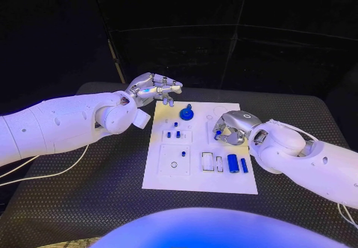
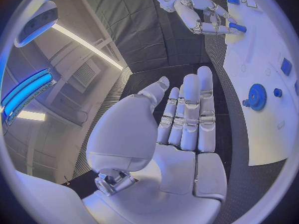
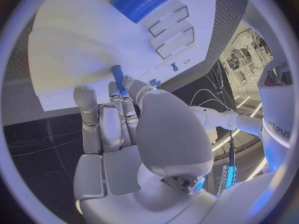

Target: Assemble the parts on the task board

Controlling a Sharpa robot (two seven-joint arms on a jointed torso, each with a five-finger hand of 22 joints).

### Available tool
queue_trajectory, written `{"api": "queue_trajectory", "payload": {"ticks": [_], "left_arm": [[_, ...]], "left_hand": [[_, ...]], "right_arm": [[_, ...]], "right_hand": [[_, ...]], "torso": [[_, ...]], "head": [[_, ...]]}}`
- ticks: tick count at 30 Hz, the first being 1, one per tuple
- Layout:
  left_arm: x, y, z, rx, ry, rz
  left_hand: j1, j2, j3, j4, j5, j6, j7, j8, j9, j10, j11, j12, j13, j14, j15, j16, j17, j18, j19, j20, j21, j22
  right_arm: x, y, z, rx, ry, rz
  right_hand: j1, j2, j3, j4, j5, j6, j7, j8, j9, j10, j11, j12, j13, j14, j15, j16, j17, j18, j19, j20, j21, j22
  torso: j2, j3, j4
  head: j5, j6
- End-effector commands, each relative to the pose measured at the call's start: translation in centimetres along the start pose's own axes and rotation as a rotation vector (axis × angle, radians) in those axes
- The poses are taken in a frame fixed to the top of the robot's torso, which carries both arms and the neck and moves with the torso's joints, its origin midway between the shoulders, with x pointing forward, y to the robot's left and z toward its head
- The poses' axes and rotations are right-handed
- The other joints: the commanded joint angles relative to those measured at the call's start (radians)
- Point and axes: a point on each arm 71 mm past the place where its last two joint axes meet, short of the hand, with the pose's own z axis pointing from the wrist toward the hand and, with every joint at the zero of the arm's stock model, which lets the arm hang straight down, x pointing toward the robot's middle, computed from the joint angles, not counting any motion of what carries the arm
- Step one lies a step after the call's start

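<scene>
Here, my right hand [image 1: 233, 129] hovers over the right side of the white task board [image 1: 200, 181] and pinches a small blue peg [image 1: 218, 133] between its thumb and fingertips. In the right wrist view the peg [image 3: 117, 77] juts out past my fingers [image 3: 107, 127], its long axis running on from them toward the board [image 3: 74, 45] close below; I cannot tell whether its tip touches the plate. My left hand [image 1: 153, 89] is raised beyond the board's far left corner, its fingers nearly straight and slightly apart, holding nothing. In the left wrist view its fingers [image 2: 190, 114] stand side by side with nothing between them. On the board, a round blue gear [image 1: 187, 112] lies near the far edge, between my two hands. A thick blue cylinder [image 1: 233, 164] and a thinner blue bar [image 1: 244, 165] lie side by side near the board's right edge, nearer me than my right hand, their long axes both running from the near edge toward the far one. The board rests on a black surface [image 1: 89, 201].
</scene>
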Motion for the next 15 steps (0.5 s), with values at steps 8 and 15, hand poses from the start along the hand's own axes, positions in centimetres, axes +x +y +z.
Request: {"api": "queue_trajectory", "payload": {"ticks": [8,15], "left_arm": [[-0.1,-0.1,0.1,0.008,0.006,-0.002],[0.1,-0.1,0.1,0.009,0.012,-0.004]], "left_hand": [[0.004,0.008,-0.008,-0.001,-0.005,-0.006,0.001,0.004,0.0,-0.008,0.0,0.006,-0.001,-0.003,0.001,-0.005,-0.001,0.006,0.003,0.005,-0.005,-0.001],[0.004,0.008,-0.008,-0.001,-0.005,-0.006,0.001,0.004,0.0,-0.008,0.0,0.006,-0.001,-0.003,0.001,-0.005,-0.001,0.006,0.003,0.005,-0.005,-0.001]], "right_arm": [[-2.4,2.1,-1.2,-0.104,-0.102,0.142],[-2.8,4.2,-1.1,-0.18,-0.095,0.209]], "right_hand": [[0.024,0.005,0.011,-0.019,0.012,0.008,0.002,0.0,0.0,0.021,-0.005,-0.013,0.0,0.025,-0.006,0.009,0.005,-0.003,0.002,-0.006,0.009,0.007],[0.02,0.003,0.013,-0.023,0.021,0.009,0.003,-0.002,-0.001,0.024,-0.004,-0.016,0.0,0.026,-0.005,0.01,0.007,-0.003,0.003,-0.006,0.012,0.01]], "torso": [[-0.002,-0.0008,0.0004],[0.0,-0.0023,0.004]], "head": [[0.002,0.0],[0.004,0.0]]}}
